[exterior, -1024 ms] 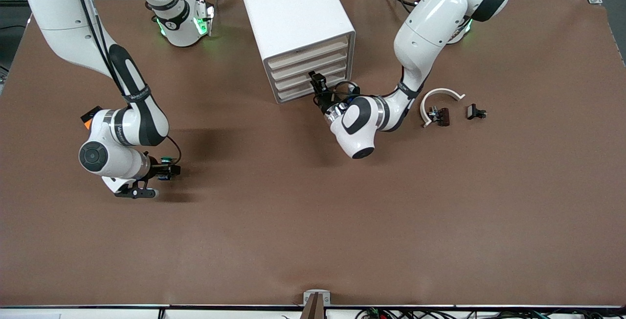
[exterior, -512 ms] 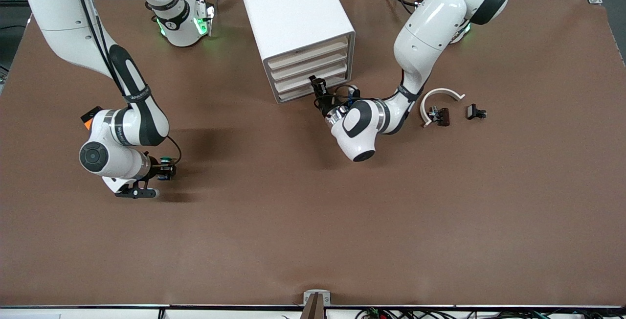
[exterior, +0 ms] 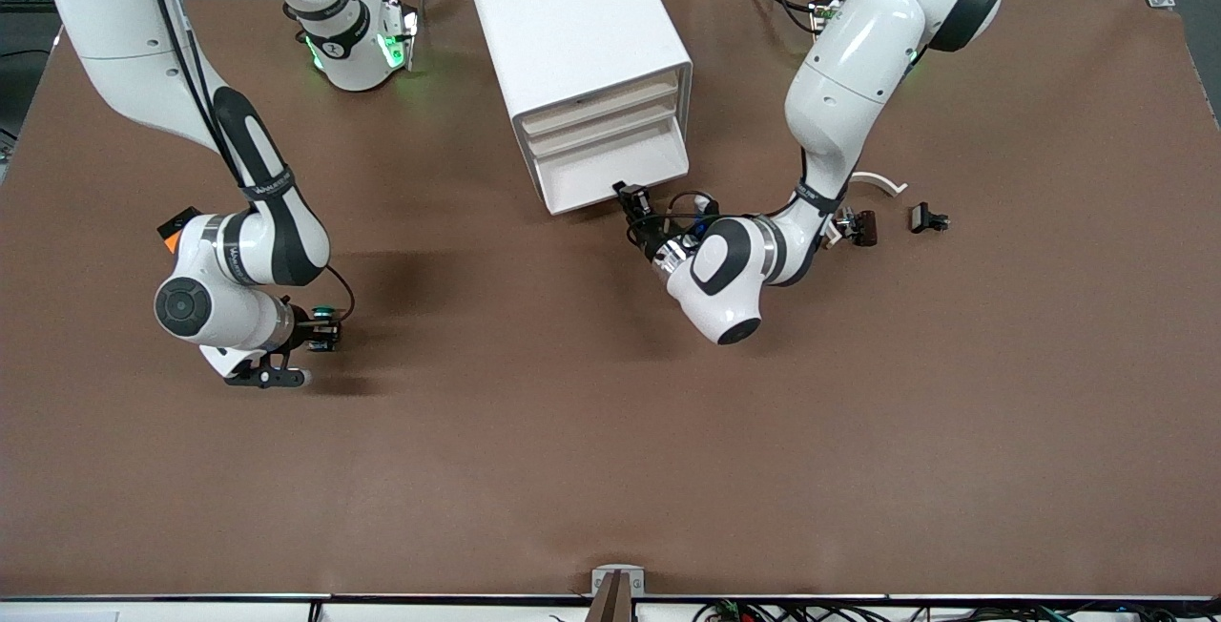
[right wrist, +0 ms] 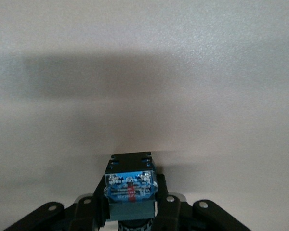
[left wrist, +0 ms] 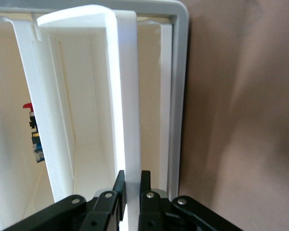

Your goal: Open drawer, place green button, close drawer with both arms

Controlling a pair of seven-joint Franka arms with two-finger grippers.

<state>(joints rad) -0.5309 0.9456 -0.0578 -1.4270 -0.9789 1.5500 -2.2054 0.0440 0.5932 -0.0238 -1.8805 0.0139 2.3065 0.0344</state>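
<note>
The white cabinet (exterior: 572, 21) stands at the back middle of the table. One of its lower drawers (exterior: 610, 164) is pulled partway out, its white tray showing. My left gripper (exterior: 634, 200) is shut on the drawer's front lip, and in the left wrist view the black fingers (left wrist: 119, 185) pinch the white front panel (left wrist: 123, 96). My right gripper (exterior: 320, 331) is low over the table toward the right arm's end, shut on the button (exterior: 325, 314). The right wrist view shows the button's blue-and-red marked body (right wrist: 130, 185) between the fingers (right wrist: 97, 195).
A white curved piece (exterior: 882, 183) and two small black clips (exterior: 858, 224) (exterior: 927, 217) lie toward the left arm's end. An orange-and-black cube (exterior: 174, 229) is partly hidden beside the right arm's wrist.
My left gripper has moved away from the cabinet toward the front camera, drawing the drawer partway out. The right gripper with the button has barely moved.
</note>
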